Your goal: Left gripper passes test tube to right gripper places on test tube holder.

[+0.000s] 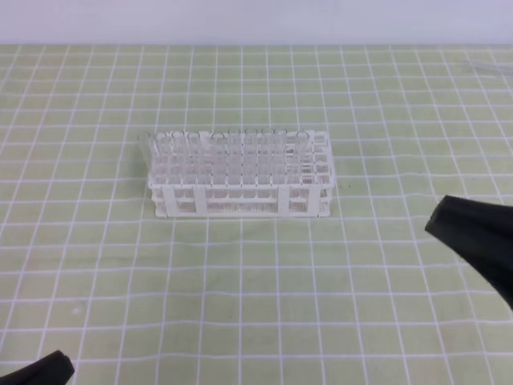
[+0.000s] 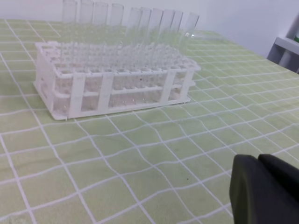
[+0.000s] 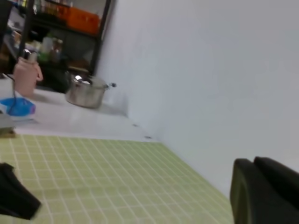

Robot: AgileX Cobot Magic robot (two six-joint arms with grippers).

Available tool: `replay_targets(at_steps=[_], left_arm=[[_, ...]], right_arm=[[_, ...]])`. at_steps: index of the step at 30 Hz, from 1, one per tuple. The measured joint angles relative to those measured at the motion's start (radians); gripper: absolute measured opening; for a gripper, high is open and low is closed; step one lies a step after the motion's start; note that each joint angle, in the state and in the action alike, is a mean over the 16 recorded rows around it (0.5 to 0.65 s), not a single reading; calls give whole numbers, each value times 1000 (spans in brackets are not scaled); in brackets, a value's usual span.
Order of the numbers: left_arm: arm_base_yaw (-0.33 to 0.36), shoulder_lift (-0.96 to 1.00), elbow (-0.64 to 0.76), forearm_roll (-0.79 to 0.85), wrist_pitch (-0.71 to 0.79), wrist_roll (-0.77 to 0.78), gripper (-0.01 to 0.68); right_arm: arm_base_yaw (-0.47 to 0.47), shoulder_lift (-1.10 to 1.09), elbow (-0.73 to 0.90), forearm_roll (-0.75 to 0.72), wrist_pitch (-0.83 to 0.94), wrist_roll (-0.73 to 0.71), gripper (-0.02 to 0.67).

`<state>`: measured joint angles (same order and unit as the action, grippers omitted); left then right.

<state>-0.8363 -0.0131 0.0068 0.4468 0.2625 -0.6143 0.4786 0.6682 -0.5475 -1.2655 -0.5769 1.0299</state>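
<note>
At the near left corner of the green checked mat (image 1: 240,281), the left gripper (image 1: 44,370) shows only as a black tip at the bottom edge of the high view. In its own wrist view its 2 black fingers (image 2: 261,189) are wide apart with nothing between them, so it is open and empty.

Further in, at the right edge, the right gripper (image 1: 473,233) enters as a dark wedge above the mat, well apart from the rack. Its wrist view shows its 2 fingers (image 3: 264,189) spread apart too, with nothing visible between them, and pointing toward a white wall (image 3: 210,70).

Near the middle of the mat stands the test tube holder (image 1: 240,192), a white 2-tier lattice rack, upright and touched by neither gripper. A row of clear glass tubes (image 2: 135,21) stands upright along its near side. Which of them is the task's test tube cannot be told; another clear tube lies loose on the mat at the far right.

Farthest off, the right wrist view catches a steel pot (image 3: 86,91), a pink bottle (image 3: 26,74) and dark shelving (image 3: 65,18).
</note>
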Motion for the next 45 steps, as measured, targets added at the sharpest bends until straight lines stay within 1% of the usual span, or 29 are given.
replay_targets(at_steps=[4, 8, 14, 20, 25, 28, 34, 39, 42, 45], left_arm=[[7, 1, -1, 0, 1, 0, -3], [14, 2, -1, 0, 2, 0, -3], [22, 3, -2, 0, 5, 0, -3], [22, 4, -3, 0, 7, 0, -3], [22, 4, -3, 0, 7, 0, -3], [22, 4, -4, 0, 7, 0, -3], [22, 4, -4, 0, 7, 0, -3], [22, 6, -6, -1, 10, 0, -3], [22, 4, -4, 0, 7, 0, -3], [22, 3, -2, 0, 6, 0, -3]], right_arm=[[-8, -45, 24, -25, 75, 44, -15], [-57, -131, 81, -38, 166, 92, -15], [-206, -342, 233, -36, 292, 160, -15], [-381, -560, 404, -29, 336, 189, -15], [-466, -657, 496, -18, 356, 227, -15], [-486, -680, 524, -18, 363, 250, -15], [-492, -685, 547, 12, 385, 296, -15], [-492, -685, 548, 47, 379, 295, -16], [-492, -685, 548, 125, 377, 234, -16], [-492, -685, 548, 281, 380, 91, -16]])
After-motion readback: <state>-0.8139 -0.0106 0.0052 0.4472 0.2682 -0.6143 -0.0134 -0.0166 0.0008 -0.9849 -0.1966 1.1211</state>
